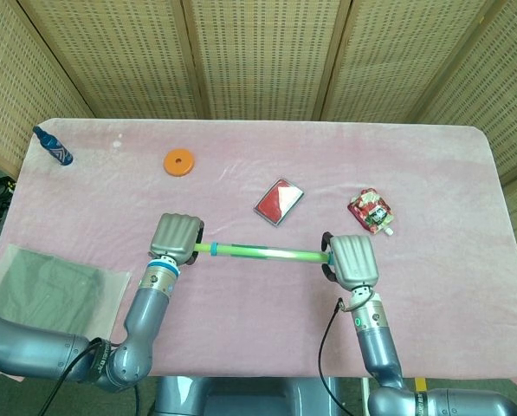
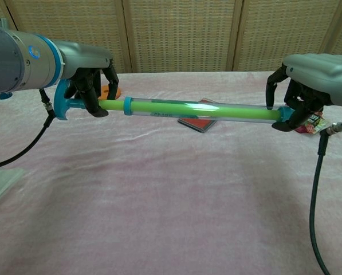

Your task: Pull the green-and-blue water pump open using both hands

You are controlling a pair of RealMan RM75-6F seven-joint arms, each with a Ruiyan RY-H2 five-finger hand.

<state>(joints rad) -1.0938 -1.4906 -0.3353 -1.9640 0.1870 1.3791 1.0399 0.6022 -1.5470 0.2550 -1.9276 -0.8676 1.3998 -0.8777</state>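
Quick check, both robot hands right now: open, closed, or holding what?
Left robot hand: holding the water pump by its blue handle.
Right robot hand: holding the pump's far end.

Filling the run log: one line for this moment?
left hand: grips pump handle | right hand: holds tube end | water pump: held above table, partly extended

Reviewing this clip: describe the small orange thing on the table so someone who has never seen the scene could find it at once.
Start from the pink tablecloth and go to its far left part, toward the wicker screens. There, right of the dark blue bottle lying near the corner, is the orange disc. It is the only round, flat, orange item, with a small hole in its centre, unlike the red rectangular case nearer the middle.
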